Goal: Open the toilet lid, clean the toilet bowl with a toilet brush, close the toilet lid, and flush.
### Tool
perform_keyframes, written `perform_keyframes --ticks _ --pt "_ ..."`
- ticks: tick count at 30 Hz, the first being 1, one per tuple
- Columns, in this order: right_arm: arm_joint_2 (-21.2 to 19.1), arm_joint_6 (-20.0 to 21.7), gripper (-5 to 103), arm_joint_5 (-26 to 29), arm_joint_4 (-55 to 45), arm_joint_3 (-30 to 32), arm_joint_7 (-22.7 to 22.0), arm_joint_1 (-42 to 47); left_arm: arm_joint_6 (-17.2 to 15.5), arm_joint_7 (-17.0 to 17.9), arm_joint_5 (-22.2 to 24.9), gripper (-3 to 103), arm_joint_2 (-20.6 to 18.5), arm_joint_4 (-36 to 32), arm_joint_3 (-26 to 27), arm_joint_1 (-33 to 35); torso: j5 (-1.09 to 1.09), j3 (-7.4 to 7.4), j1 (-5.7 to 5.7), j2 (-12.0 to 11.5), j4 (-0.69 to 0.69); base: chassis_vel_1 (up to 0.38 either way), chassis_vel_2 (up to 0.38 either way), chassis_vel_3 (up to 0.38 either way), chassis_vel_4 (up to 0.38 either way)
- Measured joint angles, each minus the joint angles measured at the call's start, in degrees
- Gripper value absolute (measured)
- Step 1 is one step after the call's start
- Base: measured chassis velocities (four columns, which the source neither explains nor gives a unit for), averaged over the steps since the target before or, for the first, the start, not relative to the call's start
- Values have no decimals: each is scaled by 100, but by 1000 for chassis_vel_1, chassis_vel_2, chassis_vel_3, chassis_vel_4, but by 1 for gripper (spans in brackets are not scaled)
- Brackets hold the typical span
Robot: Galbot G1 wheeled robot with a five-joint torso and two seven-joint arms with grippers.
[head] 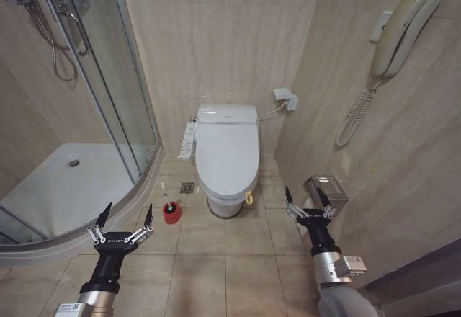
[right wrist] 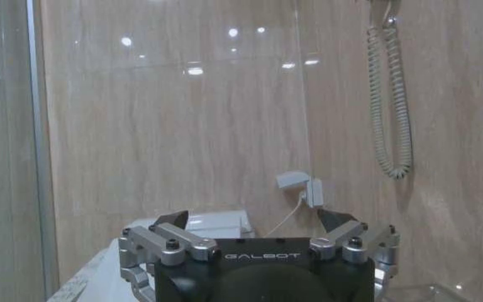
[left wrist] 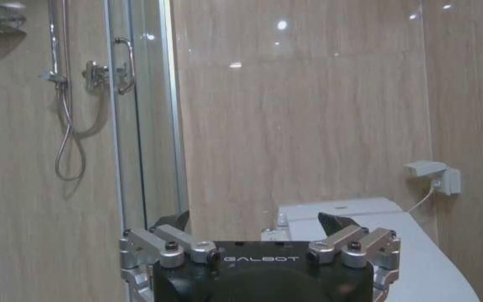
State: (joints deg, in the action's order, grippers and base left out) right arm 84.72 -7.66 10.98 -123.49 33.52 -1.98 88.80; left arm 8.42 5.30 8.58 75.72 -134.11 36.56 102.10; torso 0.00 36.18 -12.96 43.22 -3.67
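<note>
The toilet lid (head: 227, 148) is down, glossy white, with a small yellow loop strap (head: 249, 197) at its front rim. It covers the toilet bowl, which is hidden. The toilet brush (head: 166, 195) stands in its red cup (head: 171, 213) on the floor, left of the toilet. My left gripper (head: 127, 215) hovers open just left of the red cup, holding nothing. My right gripper (head: 306, 198) is open and empty to the right of the toilet. In the left wrist view the left gripper (left wrist: 254, 220) faces the lid (left wrist: 426, 251); the right gripper (right wrist: 254, 219) shows in the right wrist view.
A glass shower enclosure (head: 108, 94) with a raised curved base (head: 79, 187) fills the left. A long control panel (head: 189, 140) juts from the toilet's left side. A wall phone (head: 396, 36) and a tissue holder (head: 325, 189) hang on the right wall. Tiled floor lies before the toilet.
</note>
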Motion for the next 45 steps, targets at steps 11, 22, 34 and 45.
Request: perform_keyframes --ticks 11,22,34,45 --pt "23 -29 100 4 17 -11 22 8 0 0 0 100 0 0 0 0 0 0 0 0 0 0 0 0 0" --pt "-2 -83 100 254 21 -29 -14 8 0 0 0 100 0 0 0 0 0 0 1 0 0 0 0 0 0" --pt "34 -162 100 278 127 -20 -91 -87 0 0 0 100 0 0 0 -1 0 2 -5 -1 0 -98 102 109 -112" --pt "12 -170 100 279 130 43 -210 -94 0 0 0 100 0 0 0 0 0 -1 3 1 0 17 -11 -9 12"
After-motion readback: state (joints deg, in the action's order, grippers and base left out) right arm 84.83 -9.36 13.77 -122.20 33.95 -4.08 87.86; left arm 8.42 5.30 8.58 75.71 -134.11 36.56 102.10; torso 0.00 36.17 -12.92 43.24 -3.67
